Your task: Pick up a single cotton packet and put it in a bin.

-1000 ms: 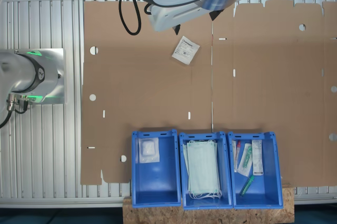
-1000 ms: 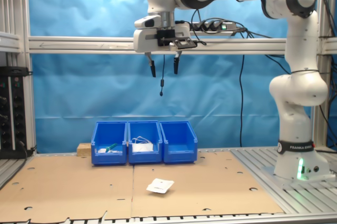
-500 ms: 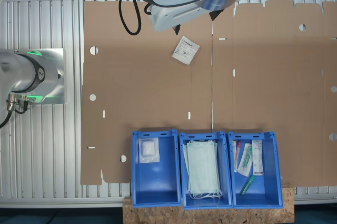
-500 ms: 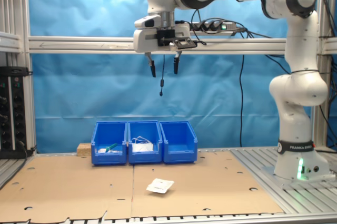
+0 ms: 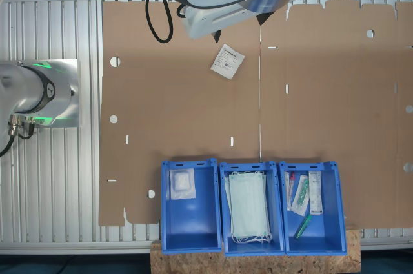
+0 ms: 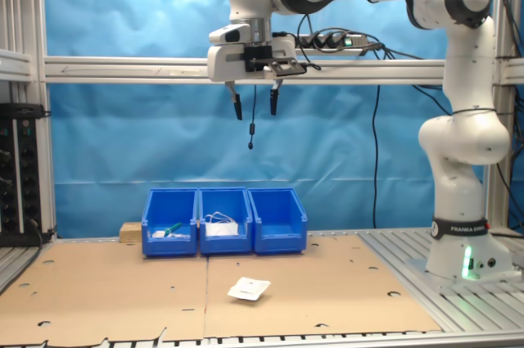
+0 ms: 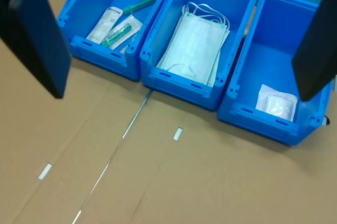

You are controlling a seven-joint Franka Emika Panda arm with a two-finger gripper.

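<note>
Glossy white rounded arm (image 6: pixel 458 119) links with dark grey joint bands. Round white base (image 6: pixel 468 258) carrying a black printed ring and a small green light. Black cables looped along the upper links. Boxy white-and-grey end effector (image 6: pixel 252 101) with two slim black fingers (image 6: pixel 237 105); broad, flat and dark in the wrist view (image 7: pixel 37 34).

Cardboard sheet (image 5: pixel 181 113): bare around cotton packet (image 5: pixel 227 61), near its far edge. Three blue bins (image 5: pixel 250 206) line the opposite edge, tops open.
</note>
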